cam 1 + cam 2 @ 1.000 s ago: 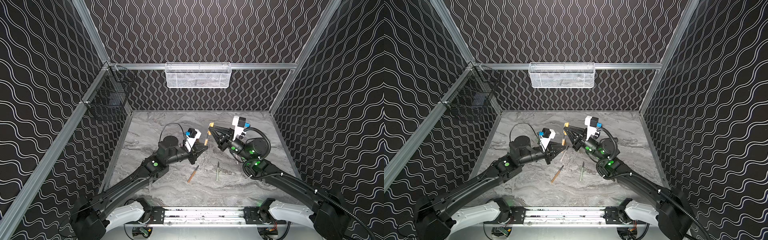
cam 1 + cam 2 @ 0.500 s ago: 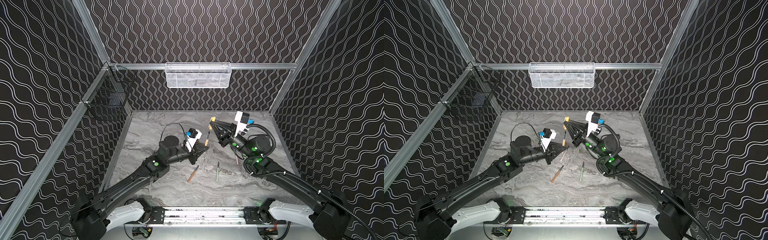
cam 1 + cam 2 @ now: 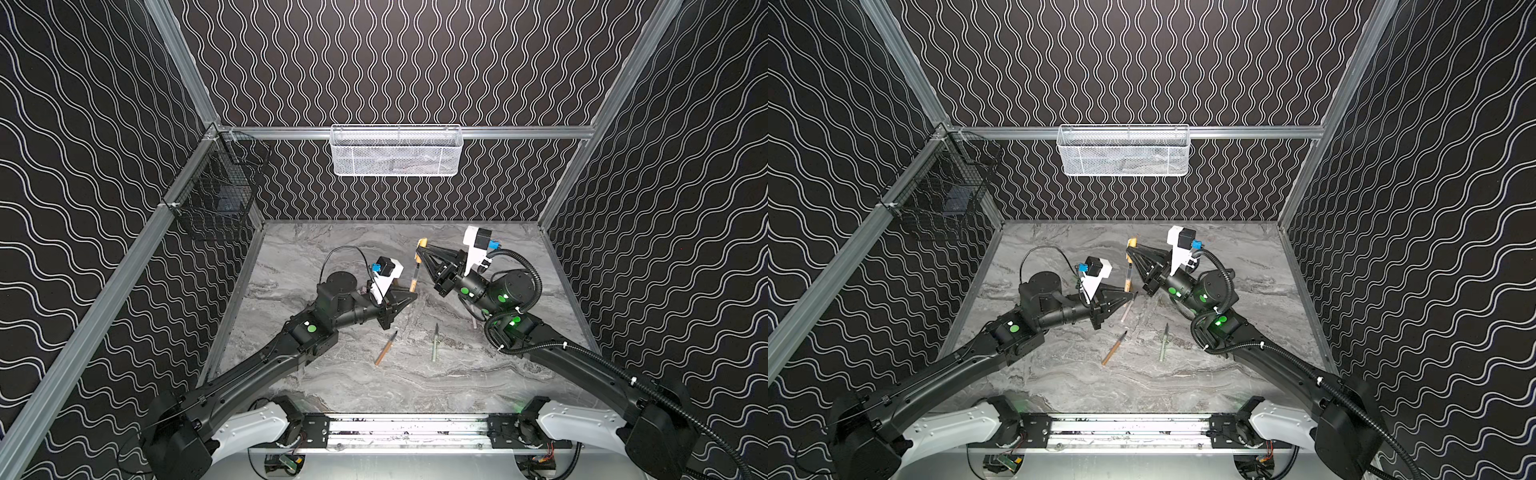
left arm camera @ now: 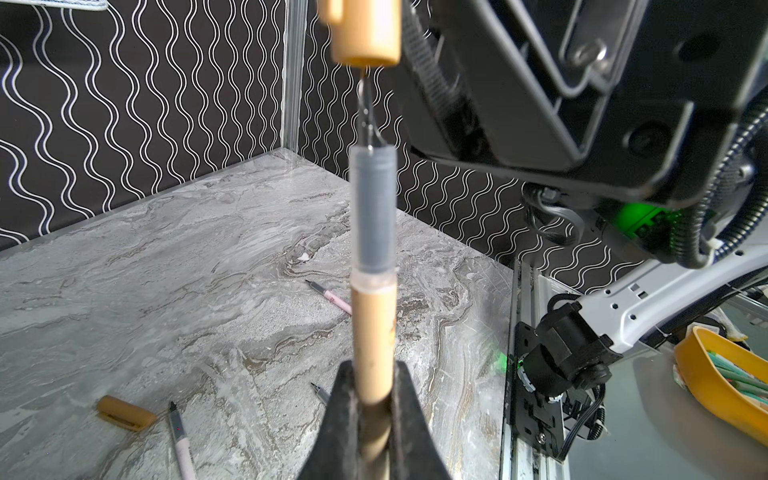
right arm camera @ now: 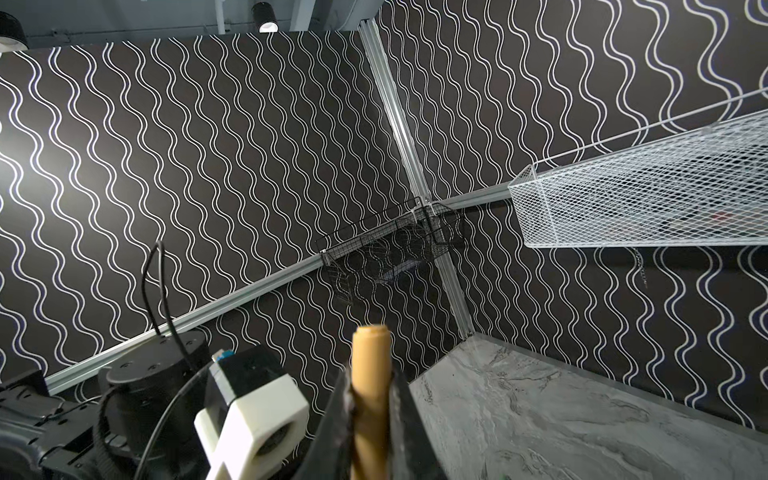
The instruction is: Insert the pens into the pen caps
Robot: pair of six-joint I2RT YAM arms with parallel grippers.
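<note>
My left gripper (image 3: 409, 296) (image 3: 1133, 296) (image 4: 372, 372) is shut on a tan-orange pen (image 4: 372, 324), held upright with its dark tip up. Right above the tip hangs a tan-orange pen cap (image 3: 422, 244) (image 3: 1132, 244) (image 4: 365, 31) (image 5: 370, 365), open end down, with my right gripper (image 3: 422, 252) (image 3: 1133, 252) (image 5: 370, 399) shut on it. In the left wrist view the pen tip reaches the cap's mouth; the grey grip section is still outside. On the table lie a tan pen (image 3: 385, 348), a green pen (image 3: 434, 343), a pink pen (image 3: 1127, 309) and a loose tan cap (image 4: 126, 412).
A white mesh basket (image 3: 395, 151) hangs on the back wall and a black wire basket (image 3: 216, 195) on the left wall. Another pink pen (image 4: 183, 444) lies near the loose cap. A yellow tray (image 4: 715, 374) sits outside the table's edge.
The right arm's wrist has barely moved sideways, and the cap has risen slightly over the pen tip. The left arm and its pen have stayed put.
</note>
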